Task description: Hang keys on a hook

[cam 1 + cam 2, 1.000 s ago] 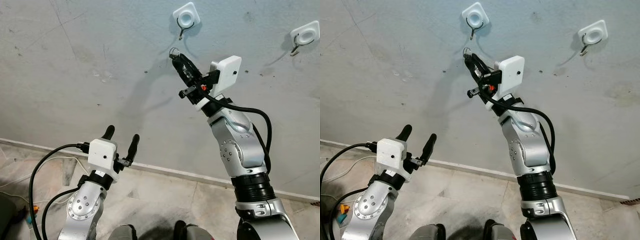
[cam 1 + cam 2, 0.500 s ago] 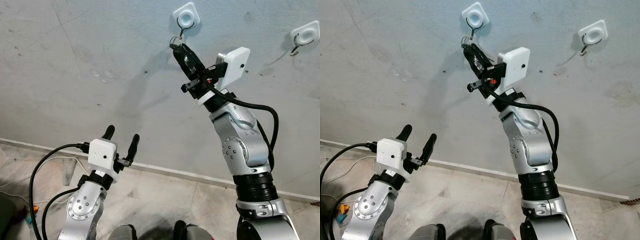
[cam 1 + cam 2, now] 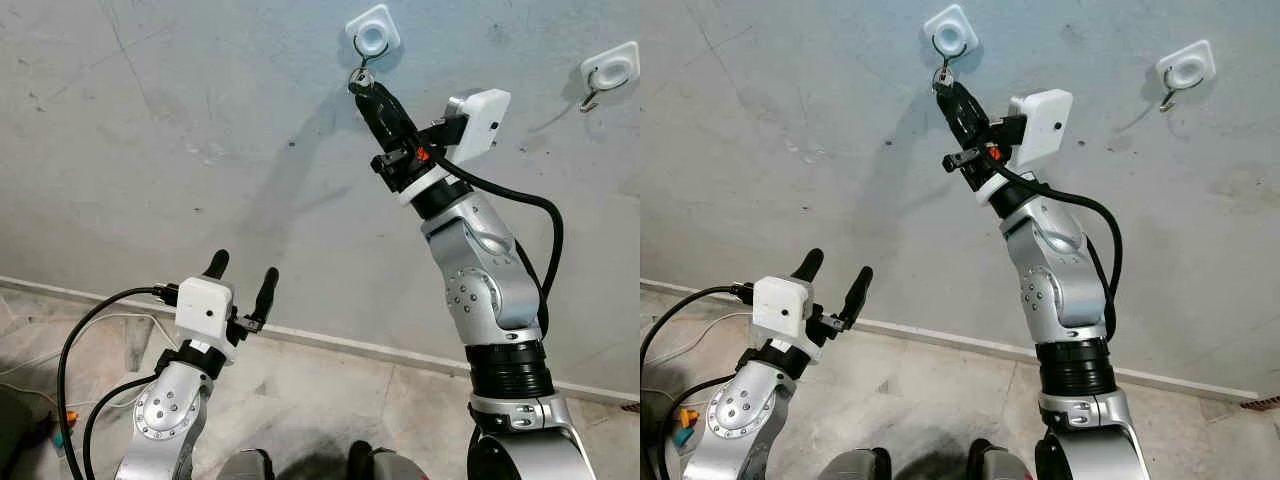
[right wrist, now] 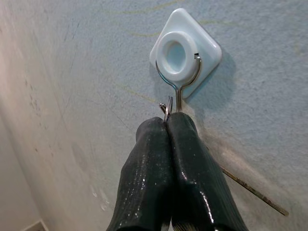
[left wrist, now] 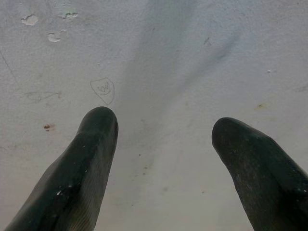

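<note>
Reaching upper centre of frame, right gripper [image 3: 362, 84] pinches key ring [image 4: 166, 107] at hook [image 4: 185, 65], seemingly to thread it; left gripper [image 3: 243, 272] spread, idle.

no readable text, labels, brands or numbers anywhere

Pale blue hook [image 4: 185, 57] with silver wire, above the black right end effector [image 4: 167, 126]; grey, speckled wall [image 3: 180, 120].
</note>
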You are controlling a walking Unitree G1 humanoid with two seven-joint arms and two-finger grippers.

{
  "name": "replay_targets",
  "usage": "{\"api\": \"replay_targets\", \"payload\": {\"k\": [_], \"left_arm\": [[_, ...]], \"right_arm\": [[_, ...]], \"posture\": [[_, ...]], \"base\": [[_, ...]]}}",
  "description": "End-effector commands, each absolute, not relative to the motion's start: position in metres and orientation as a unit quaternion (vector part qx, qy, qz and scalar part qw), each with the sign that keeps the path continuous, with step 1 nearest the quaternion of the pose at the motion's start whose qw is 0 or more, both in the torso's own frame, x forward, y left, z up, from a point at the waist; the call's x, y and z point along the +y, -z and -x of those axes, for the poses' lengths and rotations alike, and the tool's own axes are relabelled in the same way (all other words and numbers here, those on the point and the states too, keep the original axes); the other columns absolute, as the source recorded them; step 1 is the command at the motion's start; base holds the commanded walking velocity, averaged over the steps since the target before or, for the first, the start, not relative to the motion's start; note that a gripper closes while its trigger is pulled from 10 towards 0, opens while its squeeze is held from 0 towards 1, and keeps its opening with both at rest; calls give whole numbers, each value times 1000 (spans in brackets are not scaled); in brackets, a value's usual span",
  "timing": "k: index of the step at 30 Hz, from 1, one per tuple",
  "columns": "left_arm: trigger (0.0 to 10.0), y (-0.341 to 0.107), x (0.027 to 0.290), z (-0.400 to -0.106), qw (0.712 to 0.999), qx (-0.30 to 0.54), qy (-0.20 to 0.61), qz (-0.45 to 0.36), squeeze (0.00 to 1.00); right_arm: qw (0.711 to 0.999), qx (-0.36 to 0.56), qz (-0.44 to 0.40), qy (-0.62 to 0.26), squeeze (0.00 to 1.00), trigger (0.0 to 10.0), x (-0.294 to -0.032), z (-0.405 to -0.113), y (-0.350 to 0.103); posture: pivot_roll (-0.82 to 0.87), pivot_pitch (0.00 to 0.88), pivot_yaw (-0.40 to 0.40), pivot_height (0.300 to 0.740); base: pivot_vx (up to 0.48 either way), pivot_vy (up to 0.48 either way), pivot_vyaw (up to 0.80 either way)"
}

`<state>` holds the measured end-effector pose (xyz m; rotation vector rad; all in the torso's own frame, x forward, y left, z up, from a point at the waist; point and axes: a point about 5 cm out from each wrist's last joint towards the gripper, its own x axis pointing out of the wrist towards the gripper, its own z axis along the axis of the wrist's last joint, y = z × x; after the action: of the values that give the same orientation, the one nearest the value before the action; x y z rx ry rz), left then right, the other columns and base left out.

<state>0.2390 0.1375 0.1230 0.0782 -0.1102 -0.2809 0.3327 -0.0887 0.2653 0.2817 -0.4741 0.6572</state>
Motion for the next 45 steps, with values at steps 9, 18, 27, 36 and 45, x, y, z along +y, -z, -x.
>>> {"api": "replay_targets", "payload": {"k": [9,18,27,36,45], "left_arm": [[10000,-120,140,-237,989,-44,135,-41,0],[10000,-119,139,-237,989,-43,135,-42,0],[10000,-119,139,-237,989,-43,136,-42,0],[10000,-120,138,-236,989,-43,136,-42,0],[10000,-119,138,-236,989,-42,136,-42,0]], "right_arm": [[911,-207,-180,-309,0,10000,-90,-337,-263],[911,-187,-205,-305,0,10000,-90,-338,-255],[910,-168,-224,-306,0,10000,-88,-337,-248],[907,-148,-243,-309,0,10000,-82,-333,-238],[911,-138,-246,-302,1000,10000,-82,-333,-232]], "posture": [[171,206,12,740],[171,207,14,740],[168,208,13,740],[167,209,15,740],[168,212,14,740]], "base": [[0,0,0],[0,0,0],[0,0,0],[0,0,0],[0,0,0]]}}
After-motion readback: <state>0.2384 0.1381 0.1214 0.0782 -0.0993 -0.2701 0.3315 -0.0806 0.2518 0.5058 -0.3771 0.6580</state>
